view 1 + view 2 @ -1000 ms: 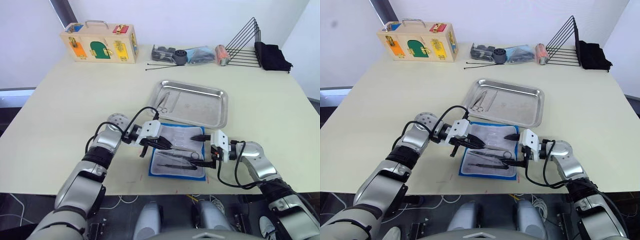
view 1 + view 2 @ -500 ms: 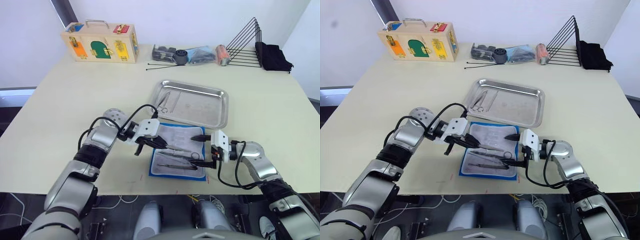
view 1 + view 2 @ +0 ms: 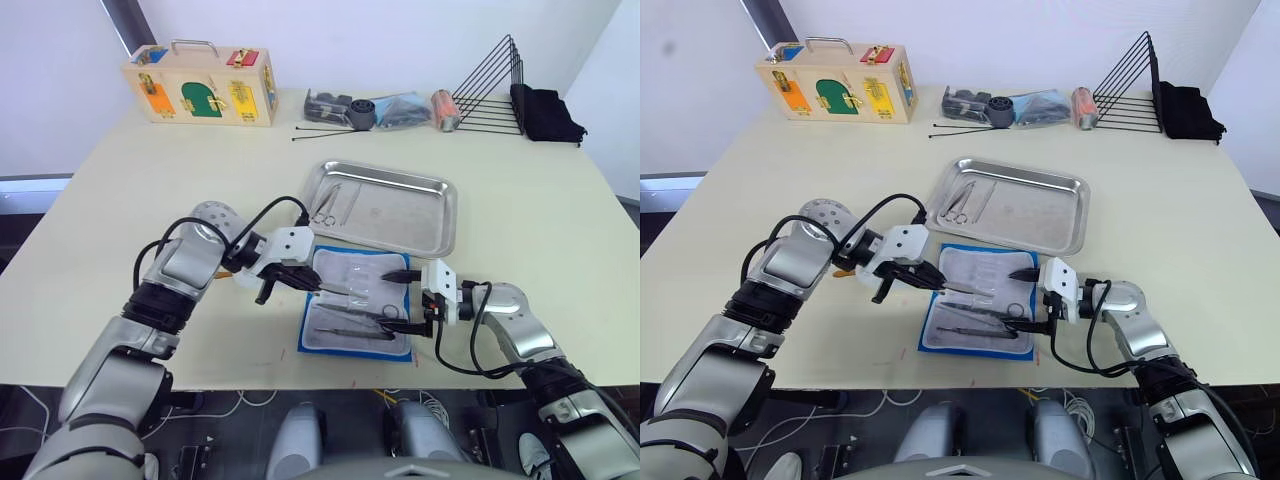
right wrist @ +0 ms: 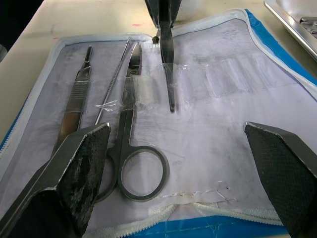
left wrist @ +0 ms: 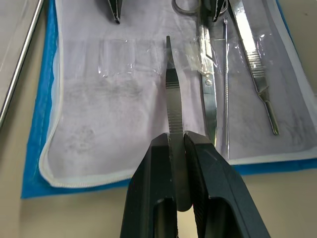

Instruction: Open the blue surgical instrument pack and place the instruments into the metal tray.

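Observation:
The blue surgical instrument pack (image 3: 355,318) lies open near the table's front edge, pale lining up. On the lining rest ring-handled scissors (image 4: 133,163), a flat handle (image 4: 78,106) and a thin probe (image 4: 113,87). My left gripper (image 3: 288,284) hovers over the pack's left edge, shut on silver tweezers (image 5: 172,94) whose tip points across the lining. My right gripper (image 3: 412,297) is open at the pack's right edge, fingers (image 4: 74,173) spread over the scissors' rings and resting on the pack. The metal tray (image 3: 445,215) sits just behind the pack and holds two instruments (image 3: 324,205) in its left end.
Along the back of the table stand a wooden lock box (image 3: 200,92), a black wire rack (image 3: 490,95) with a black cloth (image 3: 545,115) beside it, and several small items (image 3: 380,110). Thin black rods (image 3: 325,130) lie behind the tray.
My left arm has drawn back to the left, its elbow swinging outward, and the gripped tweezers have slid left across the lining. The right gripper has stayed put.

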